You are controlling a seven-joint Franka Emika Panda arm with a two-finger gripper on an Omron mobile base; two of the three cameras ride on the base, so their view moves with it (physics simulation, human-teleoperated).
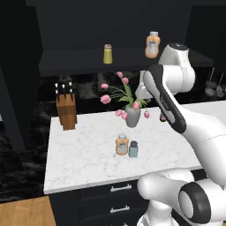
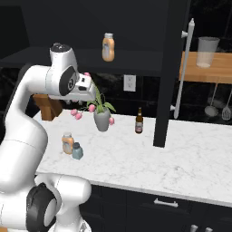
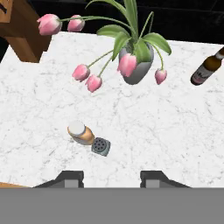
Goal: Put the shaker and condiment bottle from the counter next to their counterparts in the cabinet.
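On the white marble counter [image 1: 79,154] the orange condiment bottle [image 1: 122,145] [image 2: 68,143] [image 3: 81,132] stands upright with the pale blue-grey shaker [image 1: 133,149] [image 2: 77,151] [image 3: 100,146] right beside it. My gripper [image 3: 111,179] hovers high above them and looks down; its tips stand apart, open, with nothing between them. Up in the black cabinet [image 1: 79,62], the yellow-green shaker [image 1: 108,54] and a second orange bottle [image 1: 152,45] [image 2: 108,47] stand on the shelf.
A grey vase of pink tulips [image 1: 132,115] [image 2: 102,120] [image 3: 138,68] stands behind the pair. A wooden knife block [image 1: 66,110] [image 3: 19,30] is at the counter's left, and a thin brown bottle [image 2: 139,121] [image 3: 205,70] to the right of the vase. A black post [image 2: 165,90] rises beyond.
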